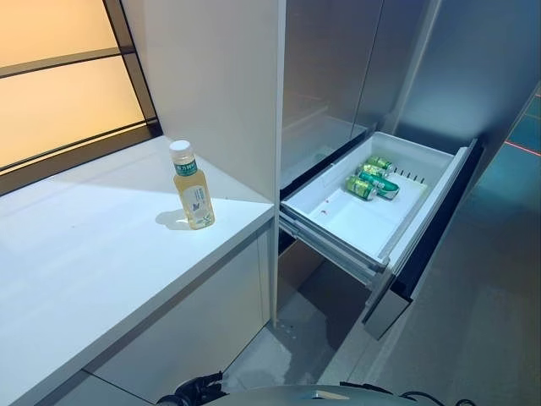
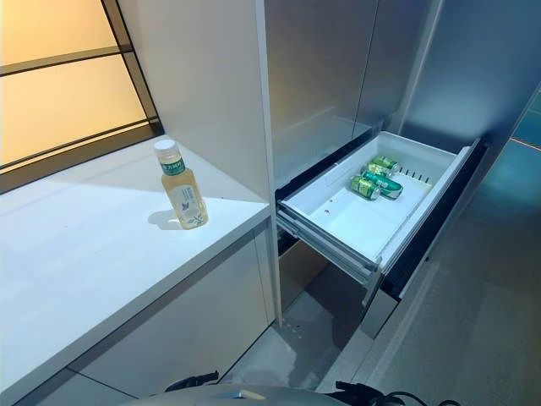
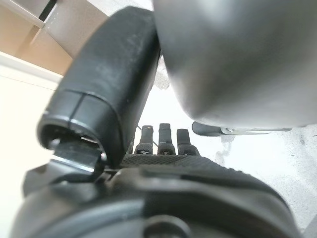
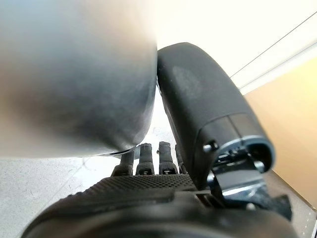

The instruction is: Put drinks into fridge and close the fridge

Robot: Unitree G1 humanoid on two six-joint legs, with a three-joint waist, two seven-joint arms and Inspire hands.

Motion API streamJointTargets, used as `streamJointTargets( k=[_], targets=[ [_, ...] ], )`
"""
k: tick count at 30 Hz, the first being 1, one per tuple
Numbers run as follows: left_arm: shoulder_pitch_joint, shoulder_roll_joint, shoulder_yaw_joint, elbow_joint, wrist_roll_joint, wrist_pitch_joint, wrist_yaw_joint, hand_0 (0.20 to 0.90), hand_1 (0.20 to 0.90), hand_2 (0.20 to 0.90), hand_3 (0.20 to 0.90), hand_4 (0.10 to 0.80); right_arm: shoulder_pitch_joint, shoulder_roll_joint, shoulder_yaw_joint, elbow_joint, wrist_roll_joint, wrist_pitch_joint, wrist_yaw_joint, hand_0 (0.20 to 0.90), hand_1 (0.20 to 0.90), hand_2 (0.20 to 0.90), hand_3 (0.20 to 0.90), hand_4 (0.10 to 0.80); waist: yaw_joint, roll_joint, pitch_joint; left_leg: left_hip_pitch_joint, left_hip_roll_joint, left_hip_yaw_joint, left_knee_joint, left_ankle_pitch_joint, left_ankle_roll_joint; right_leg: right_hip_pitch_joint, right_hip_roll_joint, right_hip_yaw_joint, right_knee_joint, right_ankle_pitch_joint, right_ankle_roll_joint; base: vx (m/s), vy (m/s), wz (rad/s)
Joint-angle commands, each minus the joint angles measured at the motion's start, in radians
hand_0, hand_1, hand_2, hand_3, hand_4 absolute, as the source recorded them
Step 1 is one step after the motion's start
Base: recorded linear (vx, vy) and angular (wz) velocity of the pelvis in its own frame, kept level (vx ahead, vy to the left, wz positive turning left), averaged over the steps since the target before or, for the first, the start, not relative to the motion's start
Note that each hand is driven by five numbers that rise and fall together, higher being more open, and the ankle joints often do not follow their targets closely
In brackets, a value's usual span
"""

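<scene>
Bottle [image 1: 193,197] stands upright on your counter [image 1: 84,254], beside the pulled-out fridge drawer [image 1: 338,222] holding three cans [image 1: 372,178]. Your left hand [image 3: 163,141] and right hand [image 4: 148,158] hang empty, fingers straight.

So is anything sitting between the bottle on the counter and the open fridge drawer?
The white side panel does. The bottle stands alone and upright on the white counter, and the fridge drawer is pulled open, with green cans at its far end and bare floor nearer.

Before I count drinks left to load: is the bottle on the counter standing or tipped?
Standing. The bottle rests upright on its base on the white counter, cap on top.
</scene>
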Motion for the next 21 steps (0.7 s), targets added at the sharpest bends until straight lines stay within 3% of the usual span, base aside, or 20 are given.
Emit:
streamJointTargets(
  k=[1,6,8,11,15,17,20,21],
  targets=[
    [-0.058,-0.041,-0.033,0.049,0.043,-0.049,0.031,0.900,0.900,0.900,0.900,0.800,-0.050,0.035,0.034,0.049,0.002,-0.033,-0.001,0.900,0.900,0.900,0.900,0.800,-0.007,-0.009,0.023,-0.042,-0.064,0.052,0.006,-0.019,0.052,0.040,-0.019,-0.002,0.036,-0.056,0.057,0.000,0.000,0.00],
    [-0.058,-0.037,-0.027,0.045,0.032,-0.089,0.050,0.900,0.900,0.900,0.900,0.800,-0.052,0.032,0.033,0.057,0.003,-0.038,0.004,0.900,0.900,0.900,0.900,0.800,-0.005,-0.007,0.020,-0.043,-0.064,0.054,0.006,-0.020,0.052,0.041,-0.021,-0.007,0.038,-0.057,0.058,0.000,0.000,0.00],
    [-0.063,-0.031,-0.032,0.037,0.123,-0.128,0.116,0.900,0.900,0.900,0.900,0.800,-0.052,0.029,0.033,0.059,-0.003,-0.036,0.006,0.900,0.900,0.900,0.900,0.800,-0.006,-0.006,0.020,-0.041,-0.064,0.056,0.006,-0.020,0.051,0.044,-0.021,-0.009,0.036,-0.058,0.057,0.000,0.000,0.00],
    [-0.080,-0.008,-0.112,0.014,0.320,-0.199,0.168,0.900,0.900,0.900,0.900,0.800,-0.059,0.021,0.054,0.061,-0.026,-0.035,0.010,0.900,0.900,0.900,0.900,0.800,-0.014,-0.002,0.021,-0.042,-0.061,0.063,0.006,-0.020,0.049,0.039,-0.019,-0.001,0.041,-0.060,0.058,-0.002,0.011,0.00],
    [-0.131,0.024,-0.197,-0.093,0.277,-0.282,0.080,0.900,0.900,0.900,0.900,0.800,-0.075,-0.008,0.069,0.052,-0.029,-0.028,0.024,0.900,0.900,0.900,0.900,0.800,-0.024,0.012,0.026,-0.042,-0.059,0.071,0.006,-0.020,0.049,0.032,-0.017,0.009,0.050,-0.066,0.062,-0.020,0.034,-0.05],
    [-0.154,0.041,-0.225,-0.198,0.215,-0.256,-0.042,0.900,0.900,0.900,0.900,0.800,-0.085,-0.023,0.069,0.043,-0.031,-0.017,0.028,0.900,0.900,0.900,0.900,0.800,-0.023,0.017,0.031,-0.043,-0.059,0.072,0.006,-0.021,0.049,0.031,-0.017,0.011,0.050,-0.066,0.063,-0.041,0.026,-0.03],
    [-0.170,0.073,-0.283,-0.400,0.099,-0.118,-0.257,0.900,0.900,0.900,0.900,0.800,-0.095,-0.044,0.061,0.038,-0.037,-0.009,0.038,0.900,0.900,0.900,0.900,0.800,-0.023,0.027,0.038,-0.046,-0.058,0.072,0.006,-0.020,0.051,0.025,-0.017,0.014,0.052,-0.063,0.065,-0.027,0.016,0.01],
    [-0.177,0.100,-0.318,-0.518,0.024,-0.029,-0.371,0.900,0.900,0.900,0.900,0.800,-0.098,-0.051,0.059,0.033,-0.038,-0.004,0.039,0.900,0.900,0.900,0.900,0.800,-0.024,0.033,0.042,-0.045,-0.058,0.071,0.006,-0.020,0.052,0.024,-0.018,0.015,0.053,-0.061,0.068,0.000,0.000,0.00]
  ],
)
